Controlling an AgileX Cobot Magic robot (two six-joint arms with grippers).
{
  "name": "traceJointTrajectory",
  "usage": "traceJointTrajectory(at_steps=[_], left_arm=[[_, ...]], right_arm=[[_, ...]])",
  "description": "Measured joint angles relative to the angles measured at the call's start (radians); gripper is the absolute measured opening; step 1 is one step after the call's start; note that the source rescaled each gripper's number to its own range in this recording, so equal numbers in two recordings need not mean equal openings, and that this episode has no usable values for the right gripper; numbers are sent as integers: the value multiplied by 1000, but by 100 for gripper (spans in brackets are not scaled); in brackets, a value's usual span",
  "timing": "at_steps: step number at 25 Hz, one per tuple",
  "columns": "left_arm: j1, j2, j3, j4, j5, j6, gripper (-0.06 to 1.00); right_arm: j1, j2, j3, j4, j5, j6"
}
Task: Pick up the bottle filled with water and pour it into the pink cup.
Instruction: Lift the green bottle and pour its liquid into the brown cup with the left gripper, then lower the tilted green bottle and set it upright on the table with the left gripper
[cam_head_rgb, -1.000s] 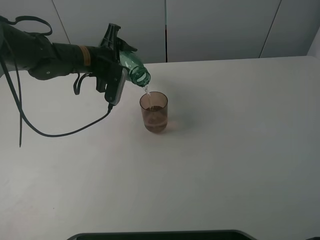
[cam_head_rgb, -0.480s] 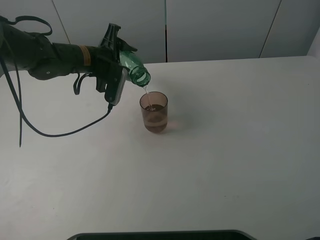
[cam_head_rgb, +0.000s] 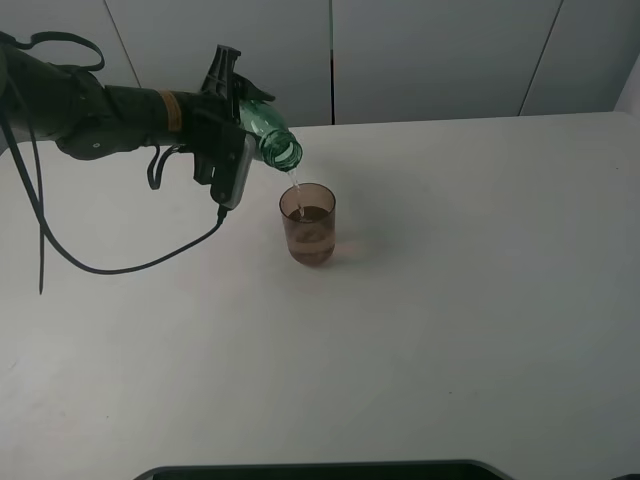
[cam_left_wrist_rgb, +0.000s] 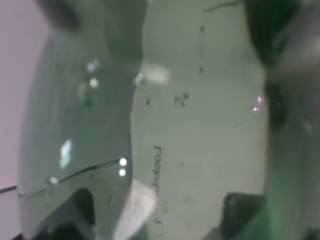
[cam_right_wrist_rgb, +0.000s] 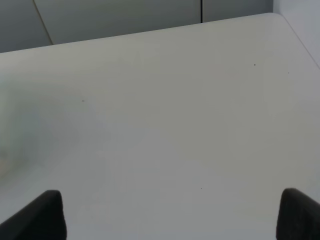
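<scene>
From the high camera, my left jaws are clamped on the body of the green-tinted bottle (cam_head_rgb: 270, 138). It is tipped over, with its open neck pointing down toward the pink cup (cam_head_rgb: 308, 226). The bottle's mouth hangs just above the cup's rim, on the side nearer my left arm (cam_head_rgb: 100, 115), and does not touch it. A thin stream of water (cam_head_rgb: 294, 184) runs from the mouth into the cup. The cup stands upright on the white tabletop (cam_head_rgb: 460, 300) and is partly filled. A black cable (cam_head_rgb: 110, 268) loops down from my left arm over the tabletop.

In my left wrist view the bottle (cam_left_wrist_rgb: 200, 125) fills nearly everything. Its clear greenish wall sits close between the dark edges of my jaws. Some small dark lettering shows, too blurred to read.

In my right wrist view my right jaws stand wide apart and hold nothing. Their two dark tips sit over the white tabletop (cam_right_wrist_rgb: 160, 125).
</scene>
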Motion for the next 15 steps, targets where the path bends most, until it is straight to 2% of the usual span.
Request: traceJointTrajectory(at_steps=[5,9,12,15], left_arm=[[0,0,-2,0,-49,-83,1],[0,0,-2,-19,-111,-194,1],[0,0,-2,-72,-175,-320,1],[0,0,-4,-147,-229,-487,1]], right_arm=[[0,0,0,0,0,0],[0,0,0,0,0,0],[0,0,0,0,0,0],[0,0,0,0,0,0]])
